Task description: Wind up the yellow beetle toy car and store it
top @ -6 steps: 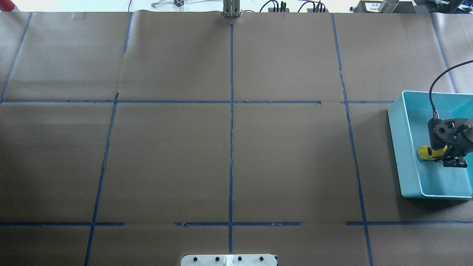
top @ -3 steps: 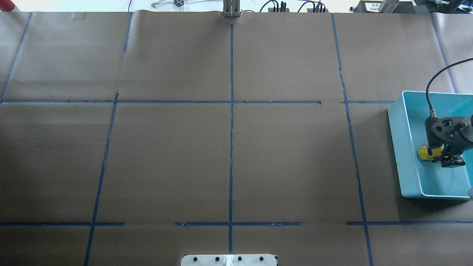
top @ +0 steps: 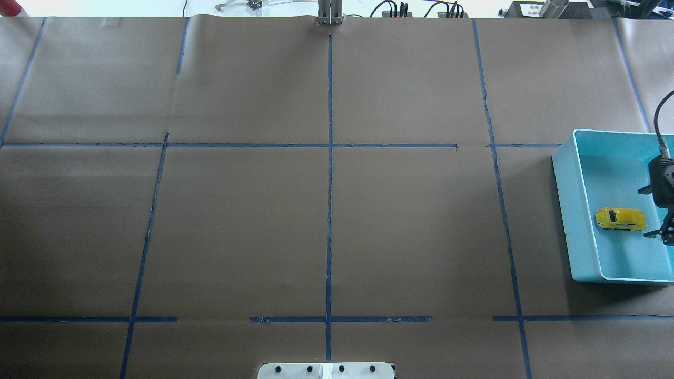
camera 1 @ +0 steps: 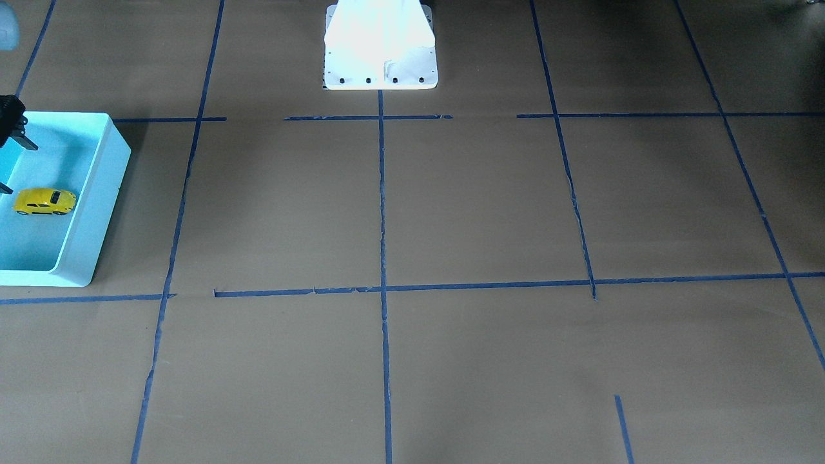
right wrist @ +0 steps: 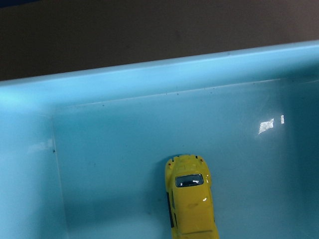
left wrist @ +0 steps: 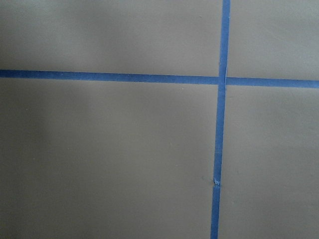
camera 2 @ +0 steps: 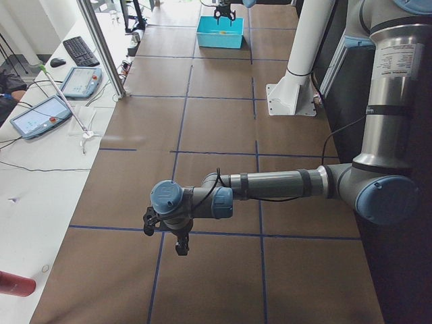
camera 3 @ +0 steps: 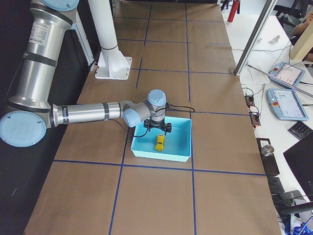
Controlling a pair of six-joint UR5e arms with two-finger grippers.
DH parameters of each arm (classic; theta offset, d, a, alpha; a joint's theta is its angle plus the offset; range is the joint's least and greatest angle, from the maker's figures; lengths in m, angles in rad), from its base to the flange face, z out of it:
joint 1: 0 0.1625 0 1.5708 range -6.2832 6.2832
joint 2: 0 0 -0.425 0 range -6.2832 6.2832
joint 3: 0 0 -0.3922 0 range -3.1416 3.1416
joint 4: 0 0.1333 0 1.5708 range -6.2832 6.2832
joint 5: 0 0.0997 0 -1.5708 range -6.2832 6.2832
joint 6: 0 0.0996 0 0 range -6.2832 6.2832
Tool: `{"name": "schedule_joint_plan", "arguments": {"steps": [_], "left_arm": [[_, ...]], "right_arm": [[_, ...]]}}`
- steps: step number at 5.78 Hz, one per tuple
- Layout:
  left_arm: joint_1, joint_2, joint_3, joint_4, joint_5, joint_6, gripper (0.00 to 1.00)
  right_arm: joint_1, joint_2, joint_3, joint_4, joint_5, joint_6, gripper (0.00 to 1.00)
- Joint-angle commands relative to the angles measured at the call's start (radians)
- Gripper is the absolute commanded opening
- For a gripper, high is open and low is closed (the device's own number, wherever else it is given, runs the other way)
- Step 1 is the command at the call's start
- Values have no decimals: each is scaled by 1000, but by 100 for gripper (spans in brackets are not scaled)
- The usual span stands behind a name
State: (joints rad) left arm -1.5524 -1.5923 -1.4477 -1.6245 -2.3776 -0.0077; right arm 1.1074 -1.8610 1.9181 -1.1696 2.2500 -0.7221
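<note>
Car (top: 621, 219) sits upright on its wheels on the floor of the bin (top: 566, 210), at the right edge of the overhead frame. It lies lengthwise left to right in that view, near the bin's left wall but not touching it. In the right wrist view it is at bottom center, with 1 dark window showing and clear bin floor all around it.

Right end effector (top: 651, 212) is over the bin at the far right edge of the overhead frame. Its 2 fingers are spread wide and grip nothing. The fingers stand either side of the car's right end with a gap to the car; height above it unclear. A black cable runs up from the wrist.

Left end effector (camera 2: 163, 239) shows only in the left side view, lower left of the frame, above the brown paper near a tape crossing. It is fully open. The left wrist view shows only brown paper and 2 crossing blue tape lines (left wrist: 219, 124).

White base plate (camera 1: 380, 64) is at top center of the front view.
</note>
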Motion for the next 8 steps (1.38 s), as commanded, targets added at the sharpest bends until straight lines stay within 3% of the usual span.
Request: {"name": "schedule_joint_plan", "arguments": {"steps": [1,2,3,4,5,7,8], "left_arm": [[0,0,1,0,1,0,100],[0,0,1,0,1,0,100],[0,0,1,0,1,0,100],[0,0,1,0,1,0,100],[0,0,1,0,1,0,100],[0,0,3,0,1,2,100],[0,0,3,0,1,0,100]], "right_arm": [[172,-67,102,-162,60,0,100],[283,-79,102,-258,86,3,100],[396,-70,96,-483,86,10,100],[467,-40,66,-619,83,112,100],[509,7,14,-657,85,247,100],[516,62,-14,-647,57,940,100],[517,68,-14,-603,59,1040,100]]}}
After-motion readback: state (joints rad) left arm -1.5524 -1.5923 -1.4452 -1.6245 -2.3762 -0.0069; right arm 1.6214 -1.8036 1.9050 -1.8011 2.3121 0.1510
